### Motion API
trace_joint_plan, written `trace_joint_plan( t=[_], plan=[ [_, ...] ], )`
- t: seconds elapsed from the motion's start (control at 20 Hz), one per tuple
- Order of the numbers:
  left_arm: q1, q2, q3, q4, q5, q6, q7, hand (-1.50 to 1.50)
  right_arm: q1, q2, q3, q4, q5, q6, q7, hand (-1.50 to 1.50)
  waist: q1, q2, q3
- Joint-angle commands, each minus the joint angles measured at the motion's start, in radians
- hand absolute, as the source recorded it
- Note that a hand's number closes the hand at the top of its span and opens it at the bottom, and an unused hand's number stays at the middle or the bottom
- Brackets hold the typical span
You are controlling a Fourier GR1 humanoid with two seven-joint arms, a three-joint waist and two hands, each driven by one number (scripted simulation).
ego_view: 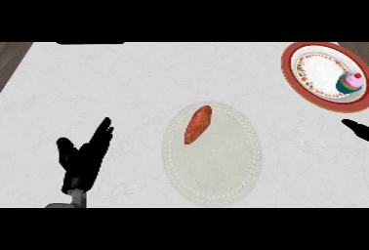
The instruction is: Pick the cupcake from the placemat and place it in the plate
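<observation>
Cupcake (pixel 351 82) on plate (pixel 288 66), near right hand (pixel 355 128)

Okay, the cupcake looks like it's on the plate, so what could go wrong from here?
1. The right hand shows just below the plate and close to the cupcake. A careless move there might clip the cupcake and tip it.
2. The plate lies near the counter's far right corner, so a nudge from that hand could push it toward the edge.
</observation>
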Motion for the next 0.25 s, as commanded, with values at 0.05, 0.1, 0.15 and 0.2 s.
trace_joint_plan(
  t=[0.05, 0.1, 0.15, 0.2],
  plan=[
    [0.041, -0.006, -0.006, 0.018, -0.009, -0.009, 0.011, 0.0, 0.148, 0.091, 0.075, -0.239, -0.007, -0.007, 0.108, -1.5, -0.01, 0.003, -0.006],
    [-0.015, -0.013, -0.003, -0.012, -0.011, 0.015, 0.083, 0.0, 0.16, 0.118, 0.095, -0.299, -0.017, -0.02, 0.131, -1.5, -0.005, 0.005, -0.006],
    [0.024, -0.017, 0.005, 0.034, -0.015, -0.004, -0.008, 0.0, 0.177, 0.091, 0.111, -0.331, -0.014, -0.007, 0.186, -1.5, -0.002, 0.006, -0.006],
    [0.064, 0.016, 0.025, -0.009, 0.032, -0.061, -0.007, 0.0, 0.219, 0.091, 0.102, -0.384, -0.031, 0.012, 0.187, -1.5, -0.002, 0.005, -0.006]
  ],
)
